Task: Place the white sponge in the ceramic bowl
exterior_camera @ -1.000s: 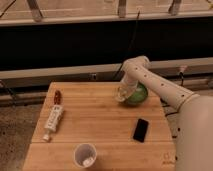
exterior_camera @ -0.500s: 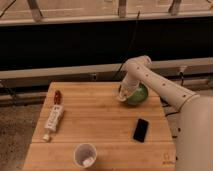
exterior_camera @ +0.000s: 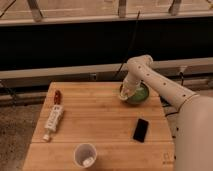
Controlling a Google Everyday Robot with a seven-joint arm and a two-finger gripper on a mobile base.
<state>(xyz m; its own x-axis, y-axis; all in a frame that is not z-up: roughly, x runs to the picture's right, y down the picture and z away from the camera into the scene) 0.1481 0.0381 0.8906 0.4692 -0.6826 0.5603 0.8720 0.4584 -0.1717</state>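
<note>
Wooden table by a dark wall: the placing step, gripper at the bowl.

From the left lie a white tube (exterior_camera: 53, 121), a white cup (exterior_camera: 85, 155) and a black phone (exterior_camera: 141, 130); at the far right the gripper (exterior_camera: 127, 93) hangs over the ceramic bowl (exterior_camera: 140, 95). Whether its fingers are open or closed I cannot tell. The white sponge (exterior_camera: 128, 92), a pale patch at the bowl's near rim, looks just delivered. Next, judged: let go and lift clear.
</note>
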